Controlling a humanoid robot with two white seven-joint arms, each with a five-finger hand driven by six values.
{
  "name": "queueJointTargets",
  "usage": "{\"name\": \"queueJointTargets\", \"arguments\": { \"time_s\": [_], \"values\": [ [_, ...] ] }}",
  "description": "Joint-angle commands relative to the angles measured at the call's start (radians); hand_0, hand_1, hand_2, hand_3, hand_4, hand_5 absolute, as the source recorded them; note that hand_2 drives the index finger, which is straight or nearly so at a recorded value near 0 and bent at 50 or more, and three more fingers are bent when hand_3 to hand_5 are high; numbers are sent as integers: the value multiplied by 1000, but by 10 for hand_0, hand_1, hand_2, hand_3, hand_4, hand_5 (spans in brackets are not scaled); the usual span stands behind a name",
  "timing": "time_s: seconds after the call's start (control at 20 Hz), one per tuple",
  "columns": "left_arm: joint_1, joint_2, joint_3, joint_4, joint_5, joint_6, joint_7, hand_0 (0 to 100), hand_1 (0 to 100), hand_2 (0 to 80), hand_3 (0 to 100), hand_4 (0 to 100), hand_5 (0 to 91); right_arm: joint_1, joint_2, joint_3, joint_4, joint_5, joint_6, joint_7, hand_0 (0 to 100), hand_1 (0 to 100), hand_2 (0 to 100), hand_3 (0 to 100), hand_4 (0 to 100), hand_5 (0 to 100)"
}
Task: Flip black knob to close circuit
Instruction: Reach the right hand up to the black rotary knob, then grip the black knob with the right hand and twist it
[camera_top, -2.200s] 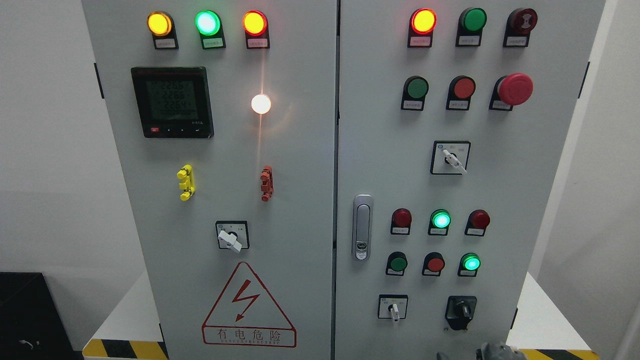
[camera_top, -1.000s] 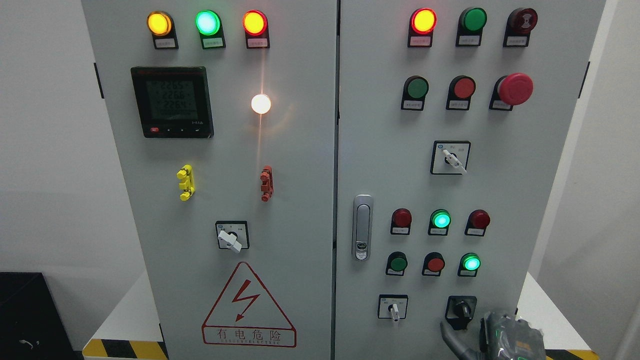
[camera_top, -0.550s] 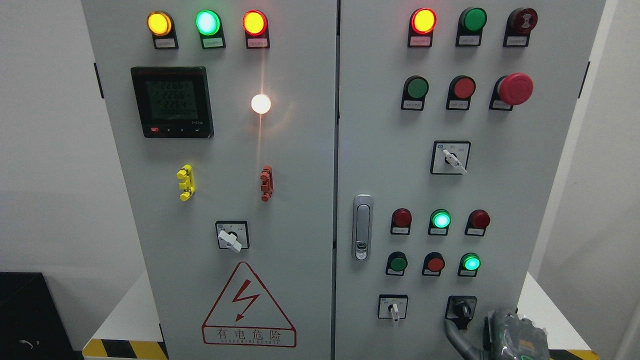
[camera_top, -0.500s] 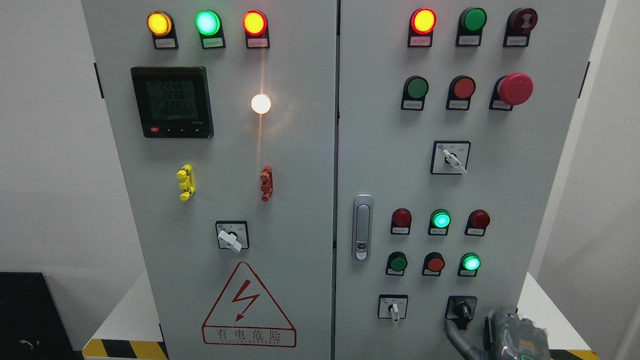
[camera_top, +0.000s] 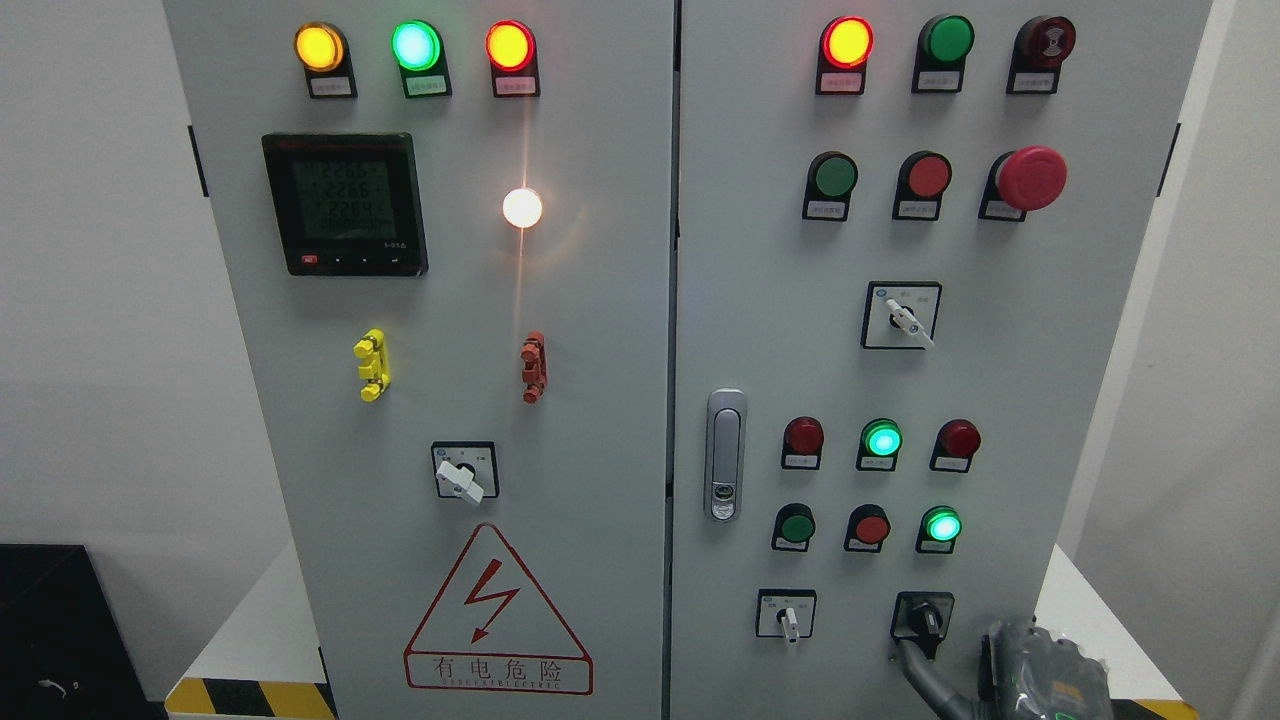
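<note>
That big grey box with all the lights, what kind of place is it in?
Probably an electrical room or training lab. The grey control cabinet has glowing indicator lamps, a digital meter and a red lightning warning sign.

Right robot hand (camera_top: 1000, 675): dark grey, glossy wrinkled casing with a green glow on its back, one slim smooth grey finger (camera_top: 925, 672), partly cut by the frame's bottom right edge.
</note>
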Motion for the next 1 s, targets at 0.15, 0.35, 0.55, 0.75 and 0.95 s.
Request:
{"name": "queueJointTargets", "arguments": {
  "time_s": [0.15,0.35,0.55,0.75,0.95],
  "values": [
    [6,0,0,0,0,0,-1,120,556,0,0,0,0,-1,-2,-38,6,-4,1,0,0,0,913,1000,980,1000],
    [6,0,0,0,0,0,-1,120,556,0,0,0,0,-3,-2,-40,4,-5,3,0,0,0,914,1000,979,1000],
    [6,0,0,0,0,0,-1,120,556,0,0,0,0,-3,0,-41,1,-14,6,-1,0,0,912,1000,978,1000],
    [6,-1,0,0,0,0,-1,120,556,0,0,0,0,-9,0,-49,0,-17,6,0,0,0,912,1000,978,999],
    [6,-1,0,0,0,0,-1,120,556,0,0,0,0,-9,0,-49,-3,-22,6,0,0,0,912,1000,978,999]
  ]
}}
